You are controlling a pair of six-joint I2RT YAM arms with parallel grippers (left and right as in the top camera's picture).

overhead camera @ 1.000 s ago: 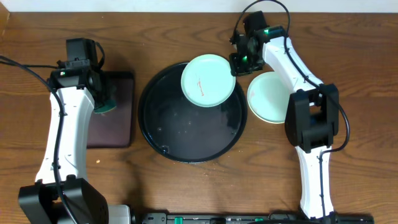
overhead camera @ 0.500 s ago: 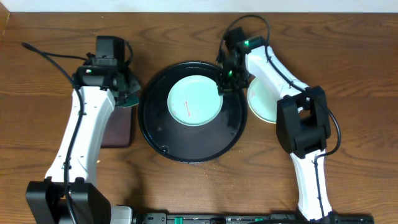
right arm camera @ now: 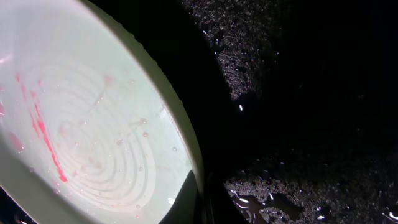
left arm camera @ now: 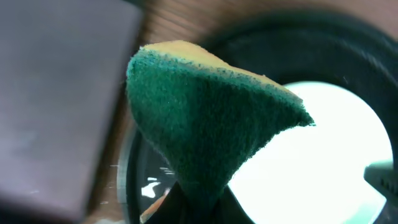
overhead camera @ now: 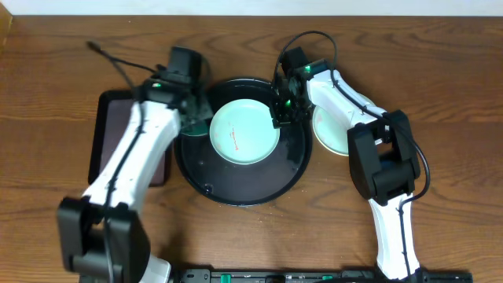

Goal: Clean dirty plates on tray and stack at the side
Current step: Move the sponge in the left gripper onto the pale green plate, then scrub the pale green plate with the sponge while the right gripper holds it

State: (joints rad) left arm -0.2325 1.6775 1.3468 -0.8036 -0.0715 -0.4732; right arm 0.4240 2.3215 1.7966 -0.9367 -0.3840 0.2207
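The right arm crosses the side plate [overhead camera: 330, 135], which lies on the tabletop [overhead camera: 440, 79] just beside the right rim of the round tray [overhead camera: 236, 185]. Only its near-left part shows, so whether one plate or a stack lies there cannot be told. The left arm covers much of the rectangular tray [overhead camera: 106, 137] near the tabletop's left edge and hides the round tray's far-left rim. In the left wrist view the left gripper [left arm camera: 199, 208] is cut off at the bottom edge and blurred. Its jaws are closed on a green sponge [left arm camera: 211, 124] with a yellow back, folded into a wedge that widens away from the jaws.

The aqua plate [overhead camera: 244, 131] lies flat and face up on the round tray, set toward the tray's far edge. Being round, it has no long axis, but the red streaks [right arm camera: 43, 134] on its face run roughly from the far side to the near side. The right gripper [overhead camera: 283, 112] pinches the plate's right rim, jaws narrow.

The sponge hangs over the tray's left part, beside the plate's left edge. Bare wet tray floor lies open on the near side of the plate, and bare wood runs along the tabletop's near edge.
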